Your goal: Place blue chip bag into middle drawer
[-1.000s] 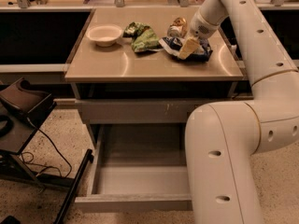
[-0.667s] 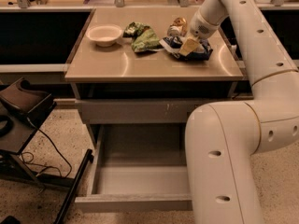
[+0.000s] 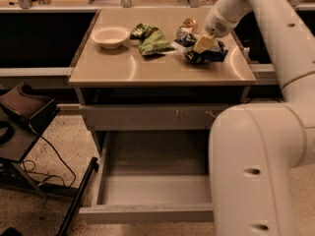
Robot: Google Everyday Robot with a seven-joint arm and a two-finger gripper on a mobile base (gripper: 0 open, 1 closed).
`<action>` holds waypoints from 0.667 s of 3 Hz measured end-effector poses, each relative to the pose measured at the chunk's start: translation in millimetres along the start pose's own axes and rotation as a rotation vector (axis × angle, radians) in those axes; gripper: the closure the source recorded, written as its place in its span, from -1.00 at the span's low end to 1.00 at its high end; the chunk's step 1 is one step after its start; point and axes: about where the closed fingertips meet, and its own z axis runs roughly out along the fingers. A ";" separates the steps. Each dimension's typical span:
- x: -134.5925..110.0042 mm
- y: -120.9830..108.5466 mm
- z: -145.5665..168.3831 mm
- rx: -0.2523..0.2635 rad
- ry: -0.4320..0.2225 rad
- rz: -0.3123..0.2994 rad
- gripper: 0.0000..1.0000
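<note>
The blue chip bag (image 3: 210,54) lies on the right part of the tan counter (image 3: 128,65), dark blue with white patches. My gripper (image 3: 203,45) is down on the bag's top, and its pale fingers (image 3: 202,43) cover part of the bag. The arm comes in from the upper right. Below the counter the middle drawer (image 3: 152,191) is pulled out, with a smooth grey inside and nothing in it. My arm's big white elbow hides the drawer's right side.
A white bowl (image 3: 110,35) and a green chip bag (image 3: 151,39) lie on the counter's left and middle. A gold-and-silver can (image 3: 185,28) lies just behind the blue bag. A shut scratched drawer front (image 3: 147,116) sits above the open drawer. A dark stand with cables (image 3: 24,112) is at left.
</note>
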 end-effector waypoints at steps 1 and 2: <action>17.8 -8.3 -76.0 0.176 -0.039 0.020 1.00; 54.9 -4.4 -176.9 0.419 -0.044 0.137 1.00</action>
